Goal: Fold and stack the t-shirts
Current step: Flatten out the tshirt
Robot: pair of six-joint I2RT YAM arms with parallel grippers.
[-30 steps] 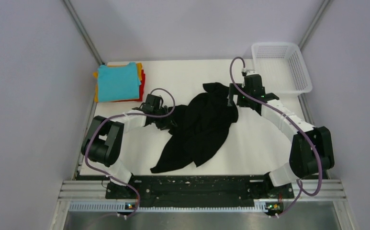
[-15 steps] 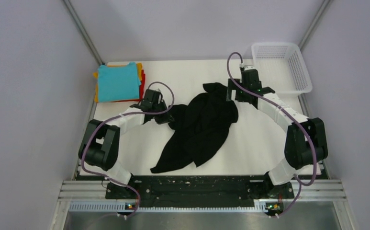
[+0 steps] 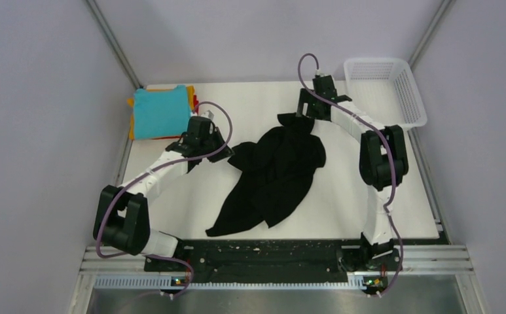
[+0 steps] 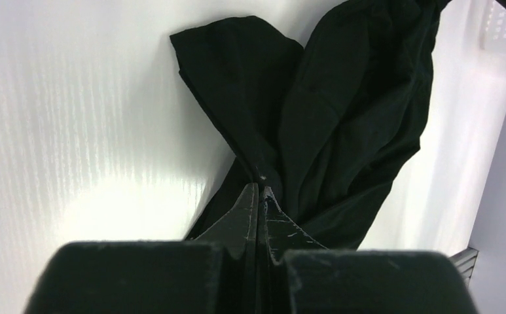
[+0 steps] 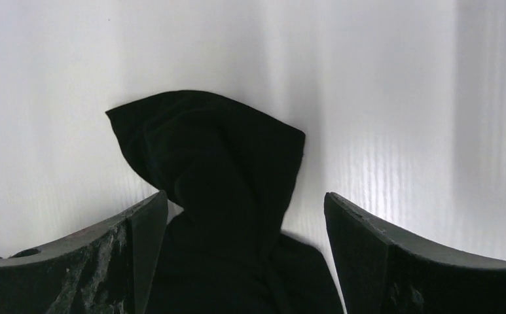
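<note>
Both my arms have reached farther out over the bench (image 3: 348,196) than a second ago. My left jaws have pulled away toward the folded stack. My right jaws have swung across to the far tip of the black shirt (image 3: 279,171).

My left jaws are pressed together, and a twisted pinch of the shirt's edge runs straight into their tips, so they are clamped on that cloth. From there the shirt fans out away from them, crumpled and in loose folds, and trails down toward the near edge of the bench.

My right jaws stand wide apart, one on each side of the shirt's pointed far end. That end lies on the bench in the gap between them and fills most of it.

Just beside my left jaws, on the side away from the black shirt, sits the stack. It has a teal shirt (image 3: 160,111) on top, with an orange-yellow shirt (image 3: 131,125) and a red shirt (image 3: 196,104) showing at its edges.

Out past my right jaws, in the far corner, stands a white mesh basket (image 3: 412,98), apart from the cloth.
</note>
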